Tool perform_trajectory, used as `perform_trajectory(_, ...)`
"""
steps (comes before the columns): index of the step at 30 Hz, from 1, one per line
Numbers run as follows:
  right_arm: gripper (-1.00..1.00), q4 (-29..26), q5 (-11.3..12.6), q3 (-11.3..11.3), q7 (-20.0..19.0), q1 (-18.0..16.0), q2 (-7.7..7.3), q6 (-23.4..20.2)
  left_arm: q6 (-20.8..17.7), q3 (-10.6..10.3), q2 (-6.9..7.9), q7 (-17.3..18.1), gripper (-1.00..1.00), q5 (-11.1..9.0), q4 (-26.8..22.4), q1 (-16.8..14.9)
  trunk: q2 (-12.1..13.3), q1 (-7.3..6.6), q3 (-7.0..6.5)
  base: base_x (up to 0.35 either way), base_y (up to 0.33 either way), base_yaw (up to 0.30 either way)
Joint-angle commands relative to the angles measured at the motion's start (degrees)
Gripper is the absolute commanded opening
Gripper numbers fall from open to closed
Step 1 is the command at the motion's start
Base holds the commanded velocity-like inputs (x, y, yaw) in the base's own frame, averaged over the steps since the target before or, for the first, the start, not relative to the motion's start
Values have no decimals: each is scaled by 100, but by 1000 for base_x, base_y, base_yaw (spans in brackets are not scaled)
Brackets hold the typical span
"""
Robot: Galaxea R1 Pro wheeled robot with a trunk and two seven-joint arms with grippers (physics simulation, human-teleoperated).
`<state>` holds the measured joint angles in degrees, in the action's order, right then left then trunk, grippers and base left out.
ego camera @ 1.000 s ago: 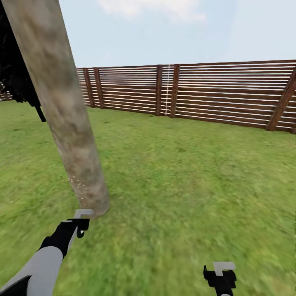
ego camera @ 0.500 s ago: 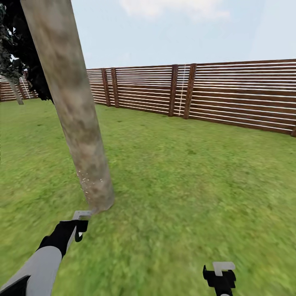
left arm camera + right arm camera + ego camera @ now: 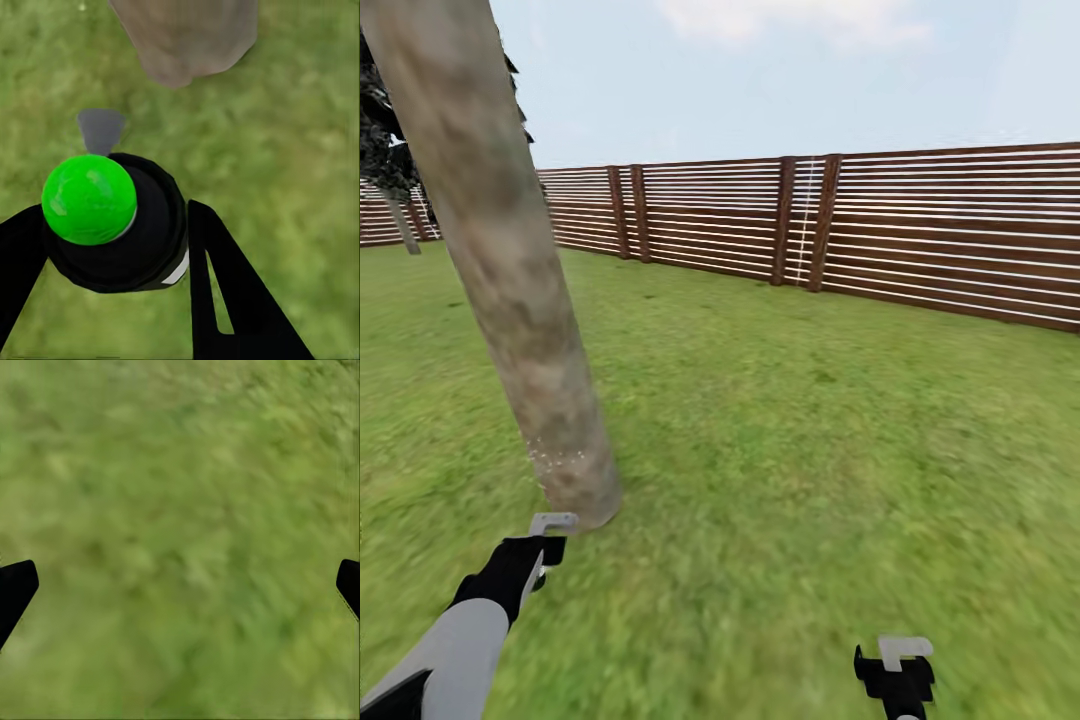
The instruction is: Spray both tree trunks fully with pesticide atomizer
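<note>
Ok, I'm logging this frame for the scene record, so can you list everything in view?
tree trunk: one, mottled pale grey-brown, left of the head view, leaning.
pesticide: whitish specks, low on that trunk.
dark tree: one, near-black foliage, far left behind the trunk.
fence: one, brown horizontal slats, along the back.
grass: green lawn, all over the ground.
sky: pale blue, above the fence.
pesticide atomizer: one, black with a green round part, between the left fingers.
left gripper: shut on the atomizer, by the trunk base.
right gripper: open, over grass.
</note>
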<state>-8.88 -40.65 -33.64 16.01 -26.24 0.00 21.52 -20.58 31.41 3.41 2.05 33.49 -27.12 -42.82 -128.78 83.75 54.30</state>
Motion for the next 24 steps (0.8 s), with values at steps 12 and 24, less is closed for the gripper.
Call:
perform_trajectory(12, 100, 9, -57, -37, 23, -4, 2, 19, -267, 48, -41, -169, -100, 9, -4, -7, -2, 1, 5, 214, -208, 268)
perform_trajectory(24, 100, 9, -57, -37, 22, -4, -8, 25, -1570, -36, -79, -149, -100, 39, -3, -82, -2, 1, 5, 5, -66, 11)
